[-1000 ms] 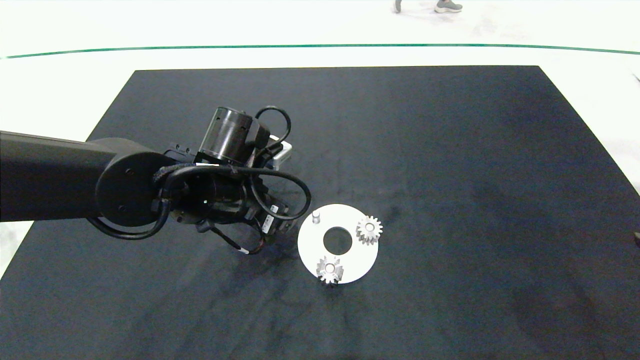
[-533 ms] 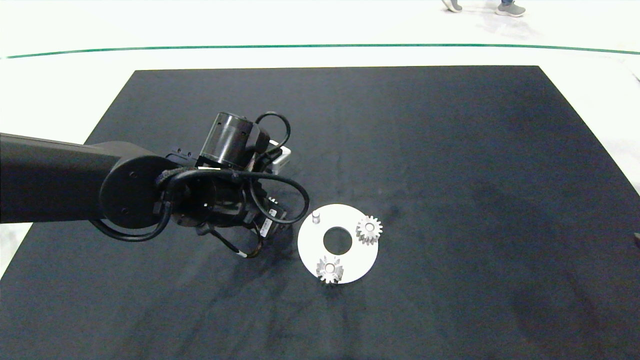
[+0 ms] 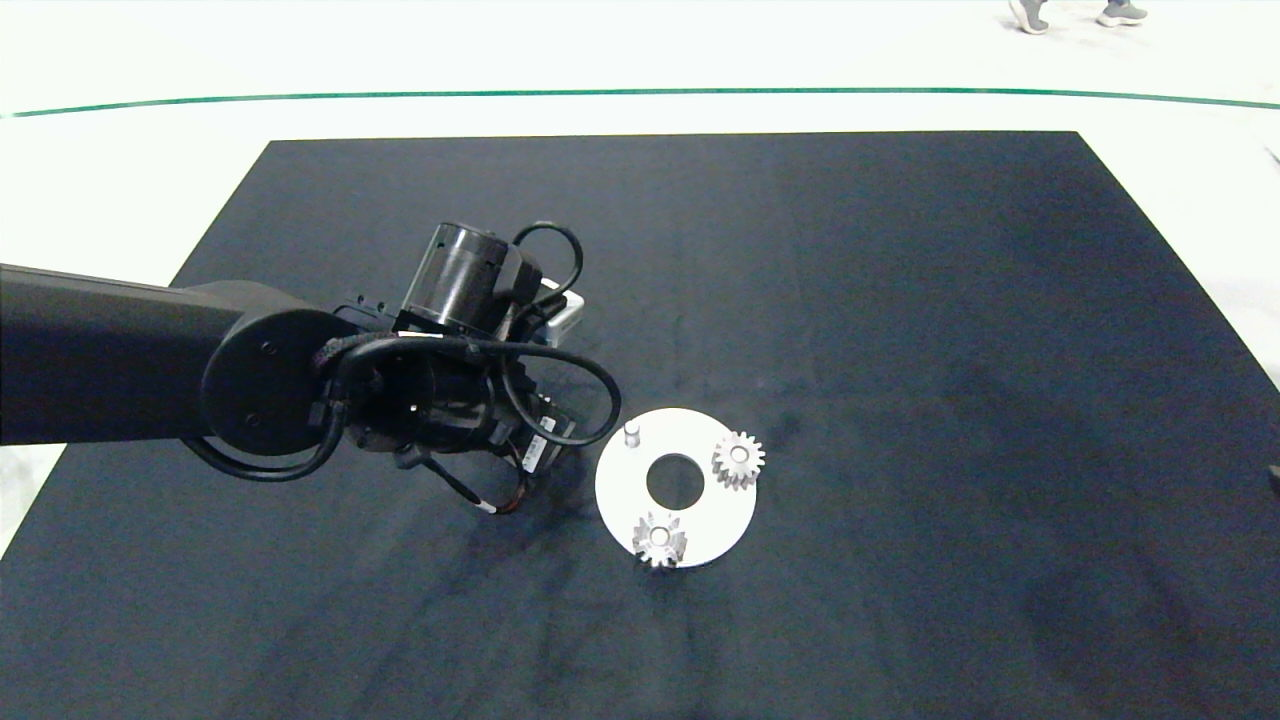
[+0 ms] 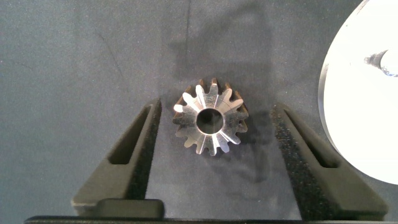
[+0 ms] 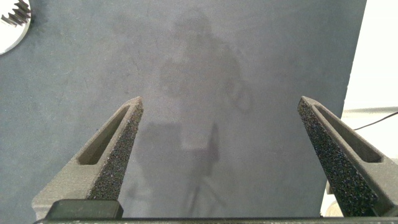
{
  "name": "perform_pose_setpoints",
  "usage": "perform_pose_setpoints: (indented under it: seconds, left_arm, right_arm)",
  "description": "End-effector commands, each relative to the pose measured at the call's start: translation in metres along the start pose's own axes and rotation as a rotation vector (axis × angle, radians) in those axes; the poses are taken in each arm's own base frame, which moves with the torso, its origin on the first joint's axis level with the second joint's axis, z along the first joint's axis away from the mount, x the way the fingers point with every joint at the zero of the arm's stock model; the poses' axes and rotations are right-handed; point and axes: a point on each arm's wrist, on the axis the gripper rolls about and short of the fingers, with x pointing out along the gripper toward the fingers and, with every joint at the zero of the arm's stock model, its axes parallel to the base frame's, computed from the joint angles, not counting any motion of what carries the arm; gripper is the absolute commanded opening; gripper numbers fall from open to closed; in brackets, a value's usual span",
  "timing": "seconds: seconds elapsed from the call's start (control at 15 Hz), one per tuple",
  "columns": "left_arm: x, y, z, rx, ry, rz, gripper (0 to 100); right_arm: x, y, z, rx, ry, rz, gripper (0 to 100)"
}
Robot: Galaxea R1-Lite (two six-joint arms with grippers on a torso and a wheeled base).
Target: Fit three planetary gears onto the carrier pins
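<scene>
From the left we see the dark left arm [image 3: 120, 350] reach over the black, felt-like worktop [image 3: 900, 300], its left tool [image 4: 211, 158] hanging just beside the white disc [image 3: 620, 495]. Its two grey foam-padded fingers [image 4: 127, 158] are spread wide, one on either side of a loose planetary gear [image 4: 210, 118] without touching it. That gear is shiny silver metal with tapering teeth; it lies flat on the worktop, its round centre hole facing straight up.

Next comes the flat, round white disc with its large centre hole. One bare carrier pin [image 3: 631, 433], a short pale cylinder, stands upright at the disc's far-left rim. A seated gear [image 3: 660, 540] sits at the near rim and a second seated gear [image 3: 739, 460] at the right rim, both lying flat with their axes vertical.

The right tool [image 5: 214, 155] hovers over bare worktop near its right edge, well apart from the disc, with its fingers spread wide and nothing between them
</scene>
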Motion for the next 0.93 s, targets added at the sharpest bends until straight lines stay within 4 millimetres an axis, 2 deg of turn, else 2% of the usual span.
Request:
perform_pose_setpoints:
  seconds: [0.07, 0.93]
  left_arm:
    - [0.0003, -0.0003, -0.0011, 0.003, 0.005, 0.0, 63]
    - [-0.0054, -0.0002, 0.0002, 0.009, -0.008, -0.001, 38]
  right_arm:
    - [-0.0006, -0.0001, -0.0002, -0.002, 0.0, -0.001, 100]
    - [-0.0006, -0.0001, -0.0001, -0.002, -0.001, -0.001, 100]
